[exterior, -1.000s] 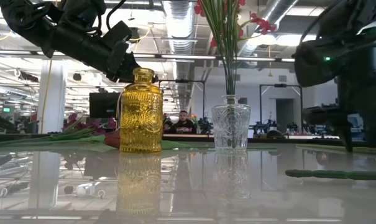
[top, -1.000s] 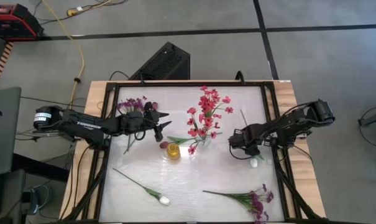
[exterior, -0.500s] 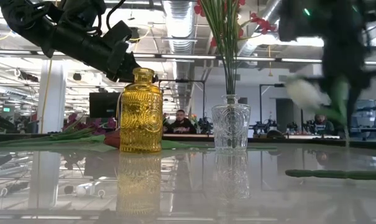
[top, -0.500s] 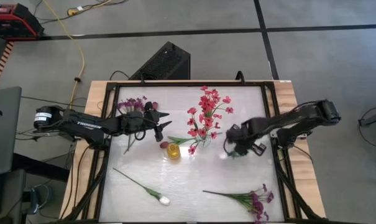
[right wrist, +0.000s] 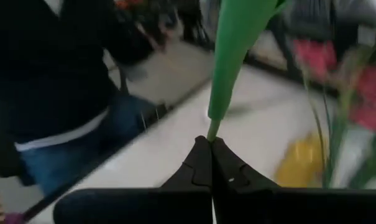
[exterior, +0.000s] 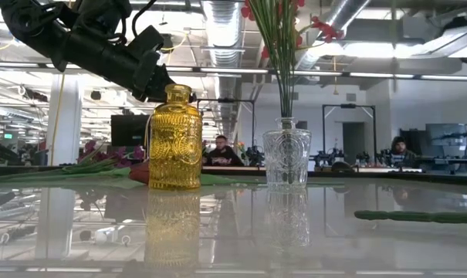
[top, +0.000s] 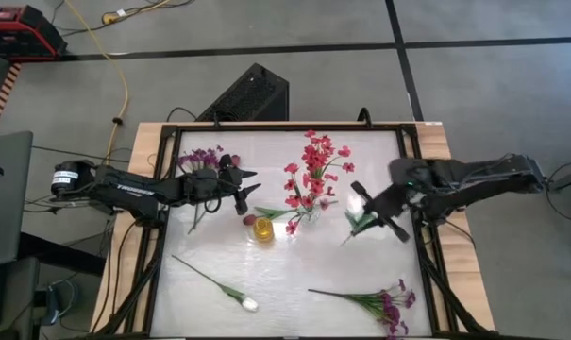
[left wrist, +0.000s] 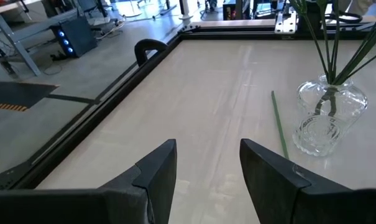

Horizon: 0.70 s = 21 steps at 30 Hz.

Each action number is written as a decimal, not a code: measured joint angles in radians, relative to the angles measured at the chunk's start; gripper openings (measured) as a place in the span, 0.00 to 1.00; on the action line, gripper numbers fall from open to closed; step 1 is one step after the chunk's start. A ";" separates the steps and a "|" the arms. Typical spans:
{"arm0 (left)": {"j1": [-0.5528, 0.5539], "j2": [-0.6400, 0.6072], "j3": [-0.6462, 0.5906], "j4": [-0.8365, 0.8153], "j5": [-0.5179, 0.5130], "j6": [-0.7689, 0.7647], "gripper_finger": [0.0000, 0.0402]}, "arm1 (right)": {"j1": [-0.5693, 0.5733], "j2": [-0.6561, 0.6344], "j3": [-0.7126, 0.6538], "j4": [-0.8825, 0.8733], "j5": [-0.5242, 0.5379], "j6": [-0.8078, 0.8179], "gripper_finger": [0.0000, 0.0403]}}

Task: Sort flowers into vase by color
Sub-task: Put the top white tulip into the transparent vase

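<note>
My right gripper (top: 368, 219) is shut on a flower and hangs high over the table's right side. Of that flower a green stem (top: 351, 233), green leaves and a white bud show. Red flowers (top: 311, 175) stand in the clear glass vase (exterior: 287, 158), next to a yellow vase (exterior: 175, 139). A purple spray (top: 202, 159) lies at the far left. A white-bud flower (top: 224, 288) lies near left and another purple spray (top: 379, 302) near right. My left gripper (top: 250, 189) waits open above the table, left of the vases. My right gripper pinches the thin lower end of the green stem (right wrist: 211, 127) between its two shut fingertips. The fingers point toward the vases. From there the stem runs on ahead of the fingers and widens into a green leaf (right wrist: 237, 37). The flower is clear of the table.
A black frame (top: 410, 161) borders the white table top. A loose green stem (left wrist: 278, 124) lies beside the clear vase. A small pinkish thing (top: 249, 220) lies left of the yellow vase. People sit in the room beyond the table.
My right gripper was down at the table on the lying white-bud flower. It has risen with the flower and turned. The flower has come clear of the table and gone up out of the low view, and the gripper has moved in toward the table's middle.
</note>
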 joint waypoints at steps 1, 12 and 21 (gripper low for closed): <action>0.000 0.000 0.000 0.000 0.000 0.000 0.42 | 0.022 -0.014 -0.014 0.042 0.027 -0.013 0.04; 0.000 0.000 0.000 0.001 0.000 0.001 0.42 | 0.105 -0.035 -0.173 0.394 0.512 -0.032 0.04; 0.000 0.000 0.000 0.001 0.001 0.001 0.42 | 0.046 0.010 -0.176 0.405 0.549 0.023 0.04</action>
